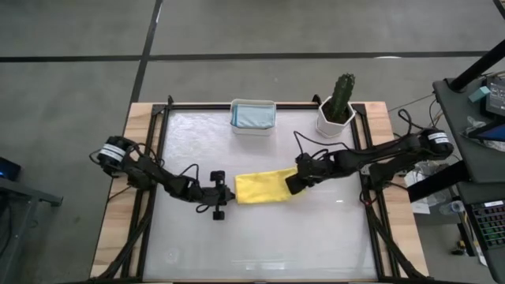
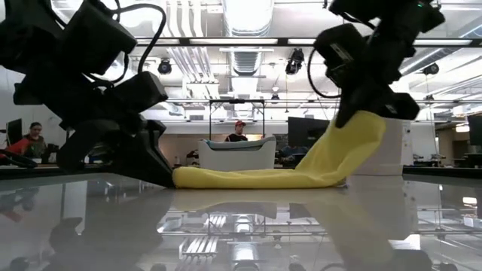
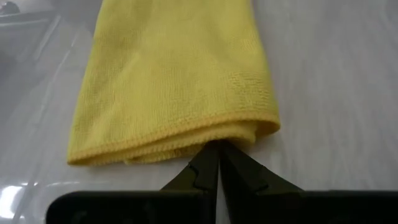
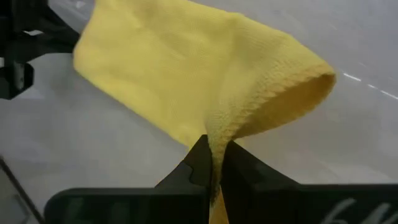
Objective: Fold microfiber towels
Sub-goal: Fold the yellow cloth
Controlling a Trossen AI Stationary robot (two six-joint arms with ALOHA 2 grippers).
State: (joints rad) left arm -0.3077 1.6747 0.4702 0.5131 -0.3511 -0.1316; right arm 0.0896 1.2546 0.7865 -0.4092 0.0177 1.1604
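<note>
- The yellow microfiber towel [image 1: 263, 188], folded into a long strip, lay across the middle of the worktop [image 1: 260, 244], in front of the white tub [image 1: 252, 126].
- The left gripper [image 3: 217, 163] had its jaws pressed together on the strip's end farthest from the potted cactus [image 1: 339, 102], low against the worktop.
- The right gripper [image 4: 214, 163] pinched the opposite end, lifted clear of the surface so the cloth sloped down from it.
- To fold cleanly, the raised end would likely need carrying straight over the pinned end, edges aligned, the left grip steady.
- The tub held pale blue folded cloths [image 1: 252, 114]; their number could not be told.
</note>
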